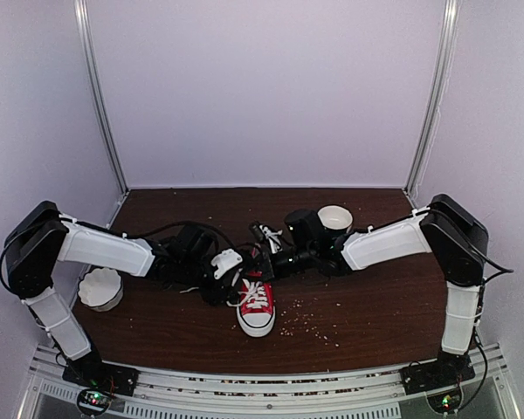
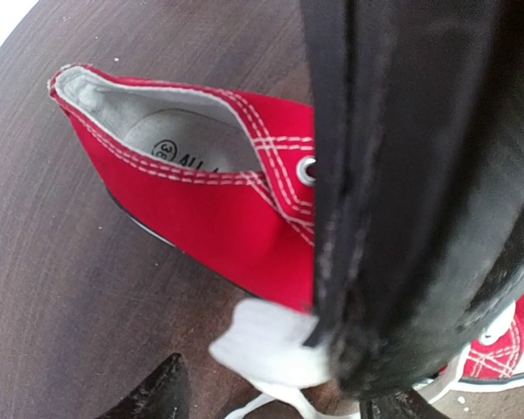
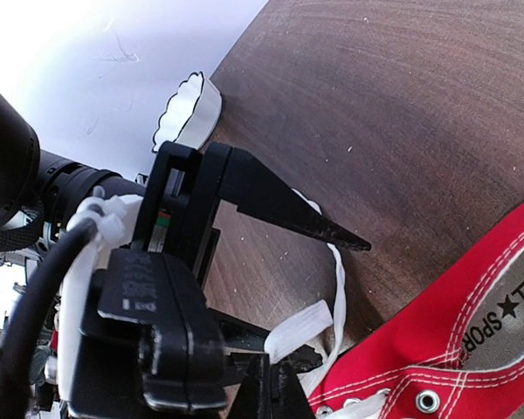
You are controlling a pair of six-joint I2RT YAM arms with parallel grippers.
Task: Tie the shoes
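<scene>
The red shoe (image 1: pixel 257 305) lies mid-table with its white toe cap toward the arm bases; its open collar and eyelets fill the left wrist view (image 2: pixel 201 201), and its red side shows in the right wrist view (image 3: pixel 472 349). My right gripper (image 3: pixel 266 360) (image 1: pixel 260 262) is shut on a flat white lace (image 3: pixel 301 325) beside the shoe's laced middle. In the left wrist view it is the big black shape pinching that lace (image 2: pixel 271 345). My left gripper (image 2: pixel 275 393) (image 1: pixel 236 278) (image 3: pixel 336 301) is open, one finger on each side of the held lace.
A scalloped white bowl (image 1: pixel 100 288) (image 3: pixel 190 109) stands near the table's left edge. A second white bowl (image 1: pixel 334 218) sits at the back behind the right arm. Crumbs (image 1: pixel 310 323) are scattered on the brown table (image 1: pixel 375 297) right of the shoe.
</scene>
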